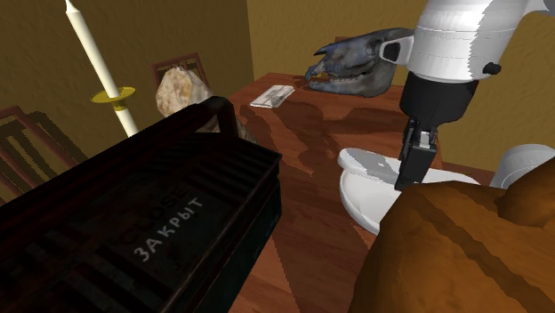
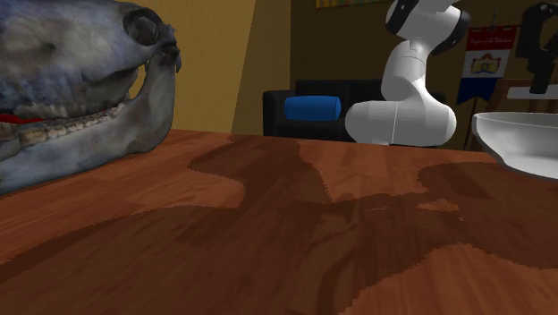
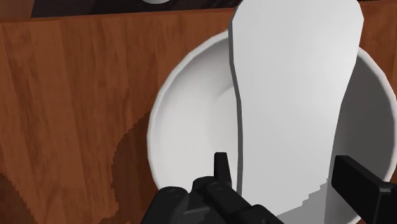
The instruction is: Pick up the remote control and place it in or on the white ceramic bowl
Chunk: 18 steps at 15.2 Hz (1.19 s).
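On the wrist view, the wooden surface (image 3: 70,114) comes first, then the white bowl (image 3: 184,102). Directly over the bowl is the remote (image 3: 292,95), a plain white slab clasped near its end by my tool (image 3: 284,162). I judge it light, stiff and slick, best pinched across its narrow width.

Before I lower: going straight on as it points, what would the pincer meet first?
The bowl, most likely its inside: the pincer, shut on the remote, points into it. The remote's far end would probably touch before the pincer itself; depth is unclear.
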Available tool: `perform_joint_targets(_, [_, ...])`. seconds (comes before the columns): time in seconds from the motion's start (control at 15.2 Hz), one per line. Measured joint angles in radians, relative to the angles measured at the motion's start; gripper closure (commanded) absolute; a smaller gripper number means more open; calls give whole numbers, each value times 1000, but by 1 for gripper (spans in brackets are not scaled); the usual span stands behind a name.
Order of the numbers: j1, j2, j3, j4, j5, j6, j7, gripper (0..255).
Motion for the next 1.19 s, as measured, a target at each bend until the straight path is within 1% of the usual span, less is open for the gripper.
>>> perform_joint_targets(0.33, [9, -17, 18, -71, 18, 56, -2, 255])
perform_joint_targets(0.73, [9, -19, 18, -75, 19, 63, -3, 255])
perform_joint_targets(0.79, [9, -18, 18, -75, 18, 63, -3, 0])
perform_joint_targets(1.19, [9, -16, 19, -79, 18, 65, -4, 0])
